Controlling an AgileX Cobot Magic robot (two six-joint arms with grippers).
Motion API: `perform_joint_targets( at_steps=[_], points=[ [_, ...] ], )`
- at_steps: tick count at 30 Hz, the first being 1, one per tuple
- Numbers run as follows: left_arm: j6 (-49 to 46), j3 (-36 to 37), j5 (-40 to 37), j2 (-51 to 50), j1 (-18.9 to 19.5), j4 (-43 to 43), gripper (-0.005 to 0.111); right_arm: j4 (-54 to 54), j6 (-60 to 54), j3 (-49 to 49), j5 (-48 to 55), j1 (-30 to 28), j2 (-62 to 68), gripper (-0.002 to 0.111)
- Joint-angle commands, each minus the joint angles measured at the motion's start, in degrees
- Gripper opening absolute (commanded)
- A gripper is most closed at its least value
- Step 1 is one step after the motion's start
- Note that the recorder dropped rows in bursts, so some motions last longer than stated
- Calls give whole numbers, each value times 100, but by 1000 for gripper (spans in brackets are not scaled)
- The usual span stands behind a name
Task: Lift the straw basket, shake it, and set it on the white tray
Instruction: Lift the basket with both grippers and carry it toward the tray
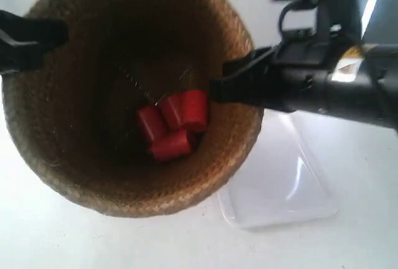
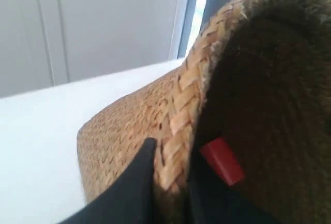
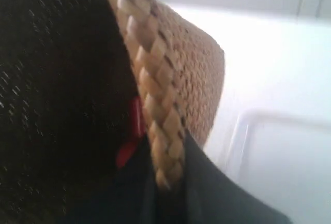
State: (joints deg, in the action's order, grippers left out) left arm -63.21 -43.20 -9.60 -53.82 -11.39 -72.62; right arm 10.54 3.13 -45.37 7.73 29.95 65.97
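Observation:
The straw basket point(image 1: 124, 176) fills most of the exterior view, its dark mouth facing the camera, and looks raised above the table. Red cylinders point(image 1: 171, 123) lie in its bottom. The arm at the exterior view's left has its gripper point(image 1: 53, 36) on the rim; the arm at the exterior view's right has its gripper point(image 1: 231, 84) on the opposite rim. In the left wrist view my left gripper point(image 2: 173, 157) is shut on the braided rim point(image 2: 181, 110), one finger outside, one inside. My right gripper point(image 3: 165, 154) pinches the rim point(image 3: 155, 94) the same way. The white tray point(image 1: 292, 188) lies beside and below the basket.
The white table point(image 1: 360, 238) spreads around the tray. The tray point(image 3: 279, 167) shows in the right wrist view just past the basket's wall. One red cylinder point(image 2: 222, 161) shows inside the basket near my left fingers. Pale cabinet panels point(image 2: 103, 22) stand behind the table.

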Motion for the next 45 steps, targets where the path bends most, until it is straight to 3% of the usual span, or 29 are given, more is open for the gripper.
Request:
perform_joint_targets(
  at_steps=[1,3,6,8,9,10,12,14,15,16,18,20,22,25,27,30,33,36,39,42,45],
  points=[
    [413,-395,-952,726,-116,119,0,50,218,-503,728,263,-543,0],
    [417,-246,-238,845,-190,287,0,-87,218,-475,103,402,-761,0],
    [461,187,960,148,-190,310,0,-373,197,-308,-497,222,-145,0],
    [490,-66,-108,-141,-201,310,0,-299,332,-569,394,-44,427,0],
    [786,-328,-897,201,-201,352,0,-154,486,-784,1136,90,159,0],
    [1057,-428,-1081,442,-201,454,0,-154,486,-827,1172,234,-134,0],
    [1492,-418,-717,872,-201,1047,0,-497,474,-699,368,594,-774,0],
    [1523,-99,337,325,-201,1116,0,-933,506,-353,-448,331,-352,0],
    [1545,-193,257,44,-190,1116,0,-916,506,-432,-201,46,134,0],
    [1520,-438,-333,82,-201,1129,0,-756,655,-598,362,20,176,0],
    [1571,-827,-1301,578,-201,1222,0,-737,674,-789,835,285,-465,0],
    [1821,-614,-630,726,-201,1544,0,-914,674,-531,174,427,-724,0],
    [1827,-186,395,59,-201,1458,0,-1152,658,-243,-436,100,-1,0],
    [1820,-622,-1061,25,-211,1446,0,-588,908,-619,545,43,177,0],
    [1764,-809,-1530,458,-298,1488,0,-545,894,-609,332,372,-355,0],
    [1843,-564,-273,792,-353,1861,0,-838,705,-398,-625,555,-711,0],
    [1843,-225,855,309,-353,1769,0,-903,705,-250,-886,223,-183,0],
    [1825,-417,203,55,-376,1782,0,-742,938,-478,-180,19,118,0],
    [1848,-693,-603,562,-502,1742,0,-709,965,-604,113,432,-562,0],
    [1848,-408,12,713,-622,1755,0,-1098,914,-353,-677,649,-933,0],
    [1848,22,1057,212,-633,1560,0,-1158,719,-125,-943,345,-317,0]
  ],
)
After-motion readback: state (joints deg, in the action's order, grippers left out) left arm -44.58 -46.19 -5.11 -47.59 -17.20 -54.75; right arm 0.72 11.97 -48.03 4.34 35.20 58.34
